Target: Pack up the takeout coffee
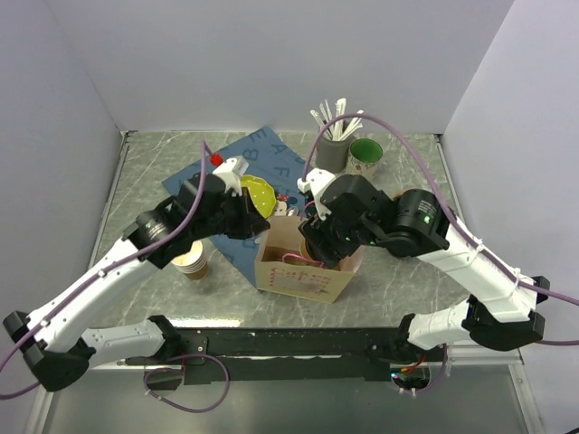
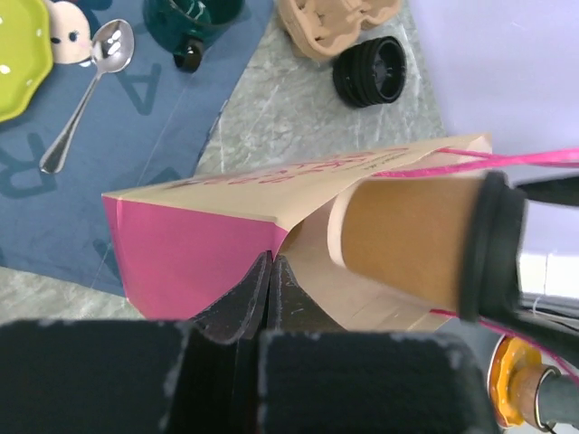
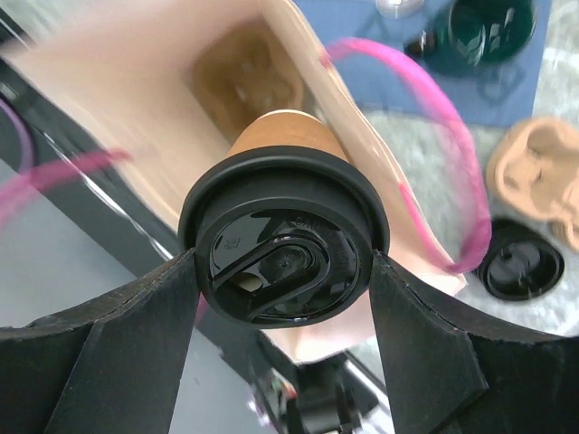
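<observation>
The takeout coffee, a brown kraft cup [image 2: 407,237] with a black lid [image 3: 282,237], is held at the open mouth of a kraft paper bag [image 1: 303,271] with pink sides [image 2: 194,253] and pink handles. My right gripper [image 3: 282,264] is shut on the cup at the lid, one finger on each side, with the cup's base pointing into the bag. My left gripper [image 2: 272,264] is shut on the bag's upper edge at a corner fold. In the top view the left gripper is at the bag's left edge, the right one is over its mouth, and the cup is mostly hidden.
A pulp cup holder [image 3: 244,81] lies inside the bag. A stack of paper cups [image 1: 192,262] stands left of the bag. A blue mat [image 1: 240,167] holds a yellow-green plate [image 1: 256,193], a spoon [image 2: 86,90] and a dark green mug [image 2: 190,18]. Black lids [image 2: 371,70] and a pulp carrier [image 2: 330,23] lie behind.
</observation>
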Available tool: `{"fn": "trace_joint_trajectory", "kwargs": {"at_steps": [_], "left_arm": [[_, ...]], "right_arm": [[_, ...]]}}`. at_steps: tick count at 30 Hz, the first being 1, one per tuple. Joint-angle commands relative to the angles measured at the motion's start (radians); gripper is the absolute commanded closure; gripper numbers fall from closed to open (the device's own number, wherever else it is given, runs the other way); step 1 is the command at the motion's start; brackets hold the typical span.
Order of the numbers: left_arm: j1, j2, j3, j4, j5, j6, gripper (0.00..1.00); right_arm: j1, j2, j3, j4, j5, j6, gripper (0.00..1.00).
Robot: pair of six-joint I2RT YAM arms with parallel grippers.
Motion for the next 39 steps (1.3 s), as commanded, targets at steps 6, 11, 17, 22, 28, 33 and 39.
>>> {"fn": "trace_joint_trajectory", "kwargs": {"at_steps": [6,11,17,22,28,33,39], "left_arm": [[-0.003,-0.024,-0.005,0.134,-0.006,-0.007,0.89],[-0.003,-0.023,0.046,0.010,-0.017,0.065,0.51],[-0.007,-0.038,0.074,-0.146,-0.032,0.088,0.45],[-0.007,-0.038,0.012,-0.069,0.024,0.143,0.42],[-0.007,0.063,0.092,-0.077,-0.106,0.200,0.43],[-0.007,0.131,0.130,-0.051,-0.072,0.238,0.71],[-0.007,0.115,0.153,0.064,-0.022,0.238,0.99]], "right_arm": [[-0.001,-0.086,-0.132,-0.019,0.006,-0.089,0.52],[-0.001,-0.131,-0.171,0.043,-0.052,-0.104,0.53],[0.010,-0.145,-0.207,0.076,-0.077,-0.077,0.55],[0.033,-0.145,-0.218,0.085,-0.067,-0.046,0.54],[0.053,-0.120,-0.202,0.056,-0.044,-0.027,0.54],[0.057,-0.106,-0.192,0.050,0.000,-0.021,0.54],[0.036,-0.134,-0.200,0.102,0.106,-0.124,0.54]]}}
